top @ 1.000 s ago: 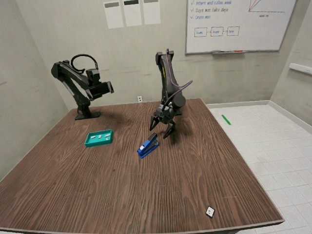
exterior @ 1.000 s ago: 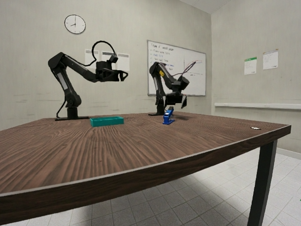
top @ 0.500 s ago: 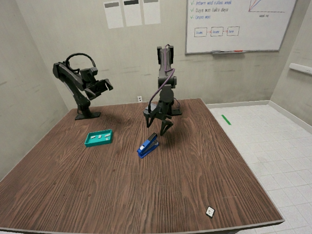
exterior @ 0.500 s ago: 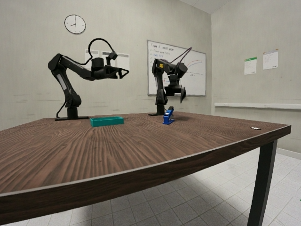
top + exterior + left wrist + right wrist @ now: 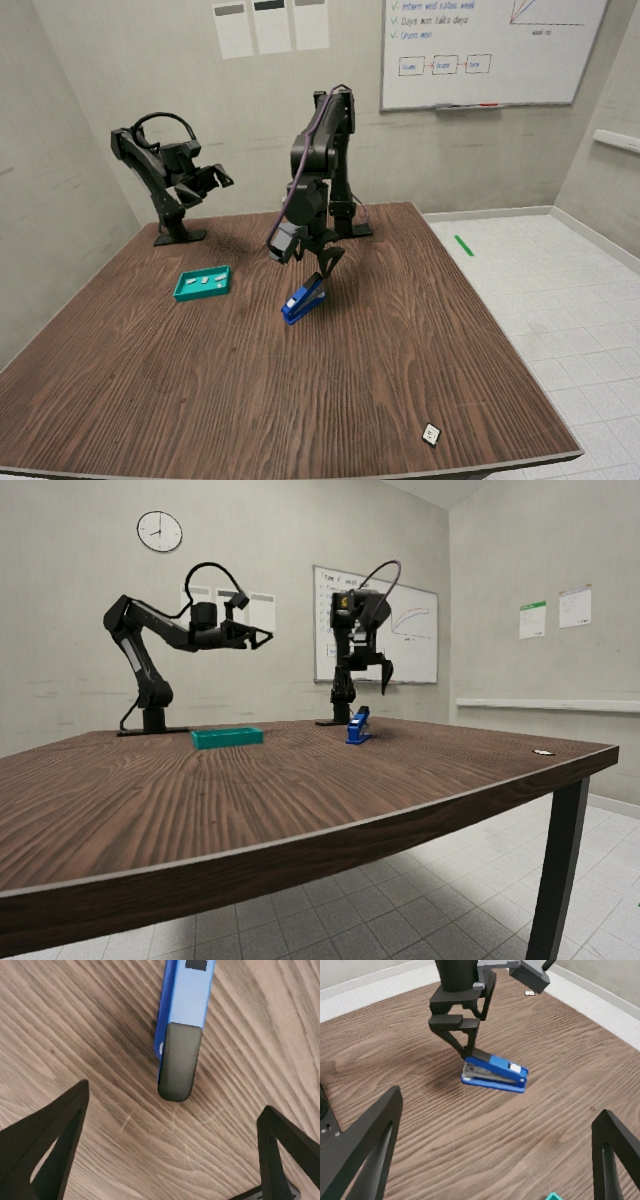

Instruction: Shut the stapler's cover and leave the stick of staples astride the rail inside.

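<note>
The blue stapler [image 5: 303, 304] with a black rear end lies on the wooden table, its cover down on the base. It also shows in the exterior view [image 5: 358, 725], the left wrist view [image 5: 183, 1007] and the right wrist view [image 5: 495, 1072]. No staples show inside it. My left gripper [image 5: 317, 262] hangs open and empty just above the stapler's black rear end, fingers either side [image 5: 174, 1103]. My right gripper [image 5: 206, 183] is open and empty, held high near its base, well above the teal tray [image 5: 200, 283].
The teal tray holds three short pale staple sticks [image 5: 208, 282] and stands to one side of the stapler. A small white card [image 5: 431, 434] lies near the table's front corner. Both arm bases stand along the back edge.
</note>
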Controlling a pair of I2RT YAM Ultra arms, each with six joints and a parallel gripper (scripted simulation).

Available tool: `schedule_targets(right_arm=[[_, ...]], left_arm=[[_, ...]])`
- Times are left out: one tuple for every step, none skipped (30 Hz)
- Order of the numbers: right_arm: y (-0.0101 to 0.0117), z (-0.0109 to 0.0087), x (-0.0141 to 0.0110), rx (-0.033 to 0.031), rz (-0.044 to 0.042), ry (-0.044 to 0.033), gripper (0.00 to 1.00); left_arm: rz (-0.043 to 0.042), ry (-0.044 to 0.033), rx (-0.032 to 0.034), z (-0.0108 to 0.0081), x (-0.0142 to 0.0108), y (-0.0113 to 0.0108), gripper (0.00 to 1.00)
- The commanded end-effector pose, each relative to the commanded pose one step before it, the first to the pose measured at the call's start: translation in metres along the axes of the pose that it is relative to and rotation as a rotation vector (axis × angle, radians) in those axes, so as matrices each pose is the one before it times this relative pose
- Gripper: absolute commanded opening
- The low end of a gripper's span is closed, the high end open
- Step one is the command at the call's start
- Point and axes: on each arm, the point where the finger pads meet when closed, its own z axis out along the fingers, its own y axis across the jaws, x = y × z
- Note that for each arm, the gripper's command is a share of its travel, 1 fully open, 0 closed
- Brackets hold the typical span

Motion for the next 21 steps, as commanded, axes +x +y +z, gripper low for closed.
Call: schedule_targets(right_arm=[[0.00037,-0.00530,0.00210,-0.01526,-0.00736,0.00826,1.00],[0.00020,-0.00001,0.00002,-0.00051,0.00004,0.00004,1.00],[0.00012,-0.00001,0.00001,-0.00030,0.00002,0.00002,1.00],[0.00000,0.00000,0.00000,0.00000,0.00000,0.00000,1.00],[0.00000,0.00000,0.00000,0.00000,0.00000,0.00000,1.00],[-0.00003,0.00000,0.00000,0.00008,0.00011,-0.00001,1.00],[-0.00001,0.00000,0.00000,0.00003,0.00001,0.00000,1.00],[0.00000,0.00000,0.00000,0.00001,0.00000,0.00000,1.00],[0.00000,0.00000,0.00000,0.00000,0.00000,0.00000,1.00],[0.00000,0.00000,0.00000,0.00000,0.00000,0.00000,1.00],[0.00000,0.00000,0.00000,0.00000,0.00000,0.00000,1.00],[0.00000,0.00000,0.00000,0.00000,0.00000,0.00000,1.00],[0.00000,0.00000,0.00000,0.00000,0.00000,0.00000,1.00],[0.00000,0.00000,0.00000,0.00000,0.00000,0.00000,1.00],[0.00000,0.00000,0.00000,0.00000,0.00000,0.00000,1.00],[0.00268,0.00218,-0.00515,-0.00690,0.00548,-0.01421,1.00],[0.00000,0.00000,0.00000,0.00000,0.00000,0.00000,1.00],[0.00000,0.00000,0.00000,0.00000,0.00000,0.00000,1.00],[0.00000,0.00000,0.00000,0.00000,0.00000,0.00000,1.00],[0.00000,0.00000,0.00000,0.00000,0.00000,0.00000,1.00],[0.00000,0.00000,0.00000,0.00000,0.00000,0.00000,1.00]], left_arm=[[-0.02685,0.15266,0.00945,-0.00577,0.00974,-0.00356,1.00],[0.00182,0.00929,-0.00084,-0.00076,-0.00186,0.00020,1.00],[0.00169,0.00750,-0.00068,-0.00065,-0.00181,0.00020,1.00],[0.00000,0.00000,0.00000,0.00000,0.00000,0.00000,1.00],[0.00000,0.00000,0.00000,0.00000,0.00000,0.00000,1.00],[0.00247,0.00902,-0.00125,-0.00084,-0.00267,0.00037,1.00],[0.00190,0.00460,-0.00107,-0.00054,-0.00206,0.00033,1.00],[0.00156,0.00165,-0.00089,-0.00034,-0.00169,0.00029,1.00],[0.00145,-0.00033,-0.00079,-0.00024,-0.00156,0.00028,1.00],[0.00203,-0.01469,-0.00718,-0.00028,-0.00518,0.00193,1.00],[0.00875,-0.00887,0.00691,-0.00006,-0.00221,-0.00106,1.00],[0.00074,-0.00286,-0.00034,-0.00001,-0.00073,0.00015,1.00],[0.00000,0.00000,0.00000,0.00000,0.00000,0.00000,1.00],[0.00000,-0.00725,-0.00391,-0.00256,0.00001,0.00000,1.00],[0.00000,-0.00100,-0.00054,-0.00035,0.00000,0.00000,1.00],[-0.00037,0.00000,-0.00001,0.00000,0.00006,0.00011,1.00],[0.00000,0.00000,0.00000,0.00000,0.00000,0.00000,1.00],[0.00000,0.00000,0.00000,0.00000,0.00000,0.00000,1.00],[0.00000,0.00000,0.00000,0.00000,0.00000,0.00000,1.00],[0.00000,0.00000,0.00000,0.00000,0.00000,0.00000,1.00],[0.00000,0.00000,0.00000,0.00000,0.00000,0.00000,1.00]])
